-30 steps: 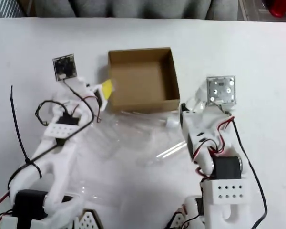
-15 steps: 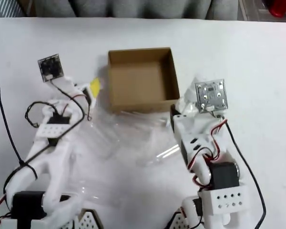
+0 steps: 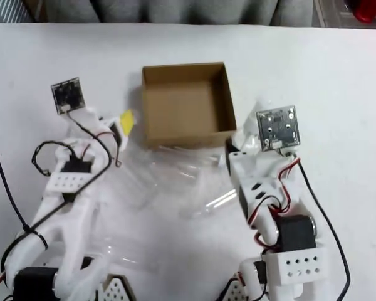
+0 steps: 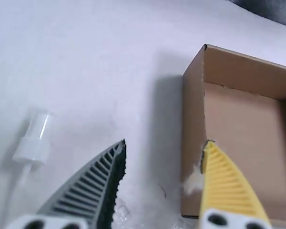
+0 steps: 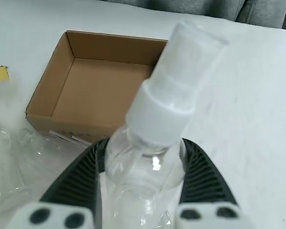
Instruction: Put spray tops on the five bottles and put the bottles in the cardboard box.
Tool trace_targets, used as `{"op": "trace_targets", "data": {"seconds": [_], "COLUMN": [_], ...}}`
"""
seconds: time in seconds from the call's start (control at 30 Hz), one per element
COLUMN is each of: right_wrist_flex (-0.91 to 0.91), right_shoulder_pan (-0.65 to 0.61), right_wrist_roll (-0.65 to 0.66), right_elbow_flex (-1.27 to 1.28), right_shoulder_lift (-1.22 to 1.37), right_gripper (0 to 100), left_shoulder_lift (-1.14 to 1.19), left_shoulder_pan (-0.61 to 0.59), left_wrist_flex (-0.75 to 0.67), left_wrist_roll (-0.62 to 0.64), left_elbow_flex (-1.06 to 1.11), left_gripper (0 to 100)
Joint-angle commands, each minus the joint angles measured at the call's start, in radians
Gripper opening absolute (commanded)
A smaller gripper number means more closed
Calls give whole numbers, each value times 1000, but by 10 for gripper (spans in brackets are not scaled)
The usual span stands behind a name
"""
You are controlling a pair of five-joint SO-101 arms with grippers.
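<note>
One white table [image 3: 338, 69] carries the cardboard box [image 3: 187, 103], grey fabric [image 3: 175, 9] behind

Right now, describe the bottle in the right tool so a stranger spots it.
Find the cardboard box on the white table. By its near right corner, the right tool grips a clear bottle. The other bottles lie loose; this one wears a white spray top.

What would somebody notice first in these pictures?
Probably the brown cardboard box, open-topped, in the middle of the white table. Then the clear bottle with a white spray top on it, held in the right gripper close to the box. The left gripper hangs open at the box's other side.
</note>
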Motion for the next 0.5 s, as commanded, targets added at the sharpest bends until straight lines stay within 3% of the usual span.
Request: {"op": "trace_targets", "data": {"seconds": [0.0, 0.3, 0.47], "right_wrist_flex": [7, -108, -340], "right_shoulder_pan": [5, -73, -74], "right_wrist_roll": [15, 15, 20], "right_elbow_flex": [-35, 2, 92], "right_shoulder_lift": [-15, -13, -15], "right_gripper": [16, 16, 16], "left_shoulder_lift": [-42, -44, -50], "left_shoulder_pan": [18, -38, -25], "left_wrist_flex": [-2, 68, 103], "left_wrist_roll": [-9, -5, -3], "left_elbow_flex": [-23, -28, -28], "left_gripper": [249, 249, 249]}}
